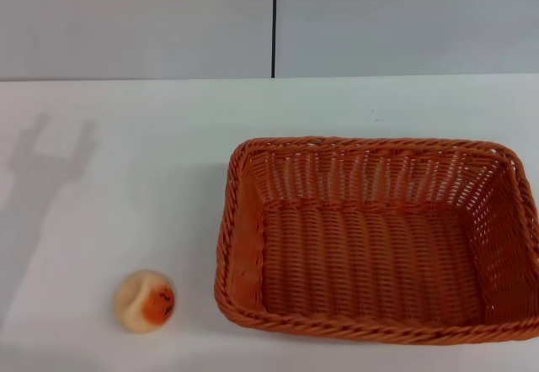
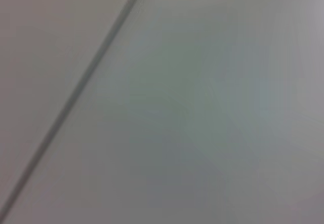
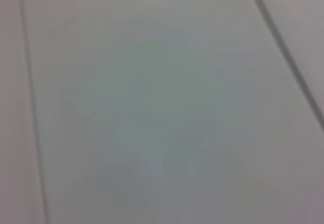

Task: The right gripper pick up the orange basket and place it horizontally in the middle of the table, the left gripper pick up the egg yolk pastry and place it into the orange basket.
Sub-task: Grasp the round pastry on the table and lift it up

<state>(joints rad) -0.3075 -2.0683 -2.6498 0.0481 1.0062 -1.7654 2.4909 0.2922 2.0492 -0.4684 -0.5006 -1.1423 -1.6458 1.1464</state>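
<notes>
Orange basket (image 1: 375, 237) at table (image 1: 126, 178) right edge, egg yolk pastry (image 1: 145, 300) left.

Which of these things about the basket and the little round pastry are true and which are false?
1. The basket is empty. True.
2. The pastry is inside the basket. False: it lies on the table, on the robot's left of the basket and apart from it.
3. The basket is orange and woven. True.
4. A gripper is holding the pastry. False: no gripper shows in any view; only a shadow falls on the table.
5. The pastry has an orange-red patch on one side. True.
6. The basket is tipped upside down. False: it sits upright with its opening facing up.
</notes>
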